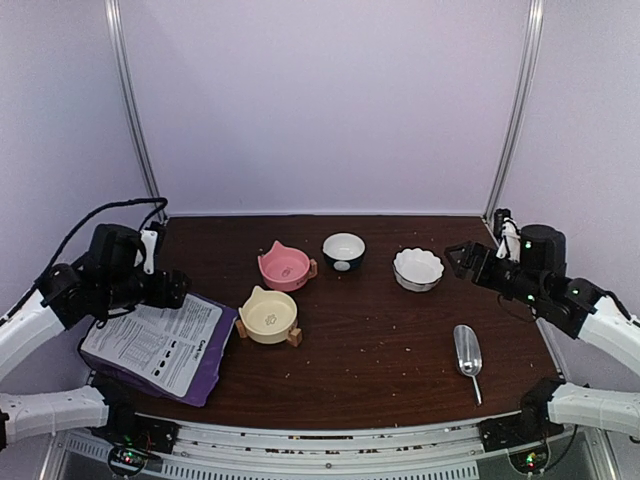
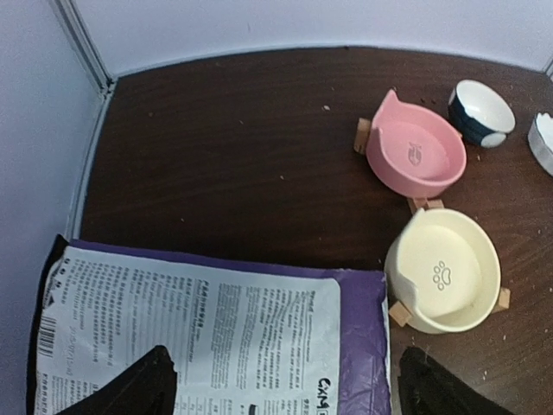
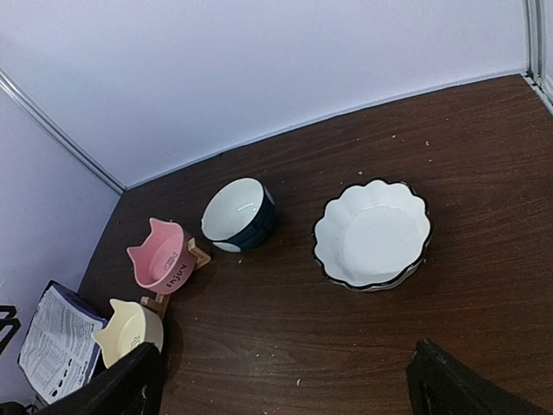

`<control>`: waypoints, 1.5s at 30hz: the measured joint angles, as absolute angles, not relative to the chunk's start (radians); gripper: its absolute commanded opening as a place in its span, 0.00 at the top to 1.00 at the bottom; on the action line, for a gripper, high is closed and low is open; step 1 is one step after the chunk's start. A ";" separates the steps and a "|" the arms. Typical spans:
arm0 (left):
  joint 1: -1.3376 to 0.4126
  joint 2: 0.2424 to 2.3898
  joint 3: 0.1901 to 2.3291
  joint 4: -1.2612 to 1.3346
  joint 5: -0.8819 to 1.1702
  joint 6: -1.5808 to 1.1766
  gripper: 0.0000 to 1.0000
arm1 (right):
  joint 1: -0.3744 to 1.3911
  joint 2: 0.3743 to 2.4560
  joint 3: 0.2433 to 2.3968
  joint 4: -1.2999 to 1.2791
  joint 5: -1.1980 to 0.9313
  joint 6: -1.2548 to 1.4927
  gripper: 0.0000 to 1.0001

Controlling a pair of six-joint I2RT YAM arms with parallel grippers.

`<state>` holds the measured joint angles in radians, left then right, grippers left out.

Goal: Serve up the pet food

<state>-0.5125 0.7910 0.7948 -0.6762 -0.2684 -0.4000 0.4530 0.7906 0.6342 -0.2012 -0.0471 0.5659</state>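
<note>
No heap of pet food shows; only tiny crumbs dot the table. The purple-and-white bag (image 1: 160, 345) lies flat at the front left, also in the left wrist view (image 2: 199, 328). My left gripper (image 1: 175, 288) is open and empty above the bag's far right part (image 2: 281, 389). My right gripper (image 1: 458, 258) is open and empty (image 3: 285, 389), raised just right of the white scalloped bowl (image 1: 418, 268) (image 3: 373, 233). The silver scoop (image 1: 467, 352) lies on the table at the front right, empty.
An empty pink cat-ear bowl (image 1: 285, 266) (image 2: 415, 156), a cream paw-print bowl (image 1: 268, 313) (image 2: 445, 272) and a dark blue bowl (image 1: 343, 250) (image 3: 238, 213) stand mid-table. White walls and metal posts enclose the back and sides.
</note>
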 measured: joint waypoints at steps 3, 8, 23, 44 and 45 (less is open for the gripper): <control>-0.652 0.841 0.791 -0.711 -0.347 -0.480 0.08 | 0.529 0.818 0.634 -0.187 -0.015 0.577 0.00; -0.867 0.939 0.764 -0.725 -0.452 -0.663 0.07 | 0.587 0.860 0.634 -0.182 0.031 0.601 0.00; -1.060 1.431 0.849 -0.735 -0.590 -0.917 0.14 | 0.604 0.863 0.624 -0.149 0.051 0.662 0.00; -1.019 1.587 0.823 -0.720 -0.622 -1.002 0.90 | 0.606 0.825 0.603 -0.137 0.060 0.678 0.00; -1.018 1.585 0.822 -0.717 -0.622 -1.006 0.95 | 0.606 0.832 0.603 -0.135 0.059 0.678 0.00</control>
<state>-1.0180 1.5852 0.8215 -0.7170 -0.6216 -1.0058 0.6056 0.8318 0.6029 -0.1349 0.0593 0.6777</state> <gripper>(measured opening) 0.158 1.000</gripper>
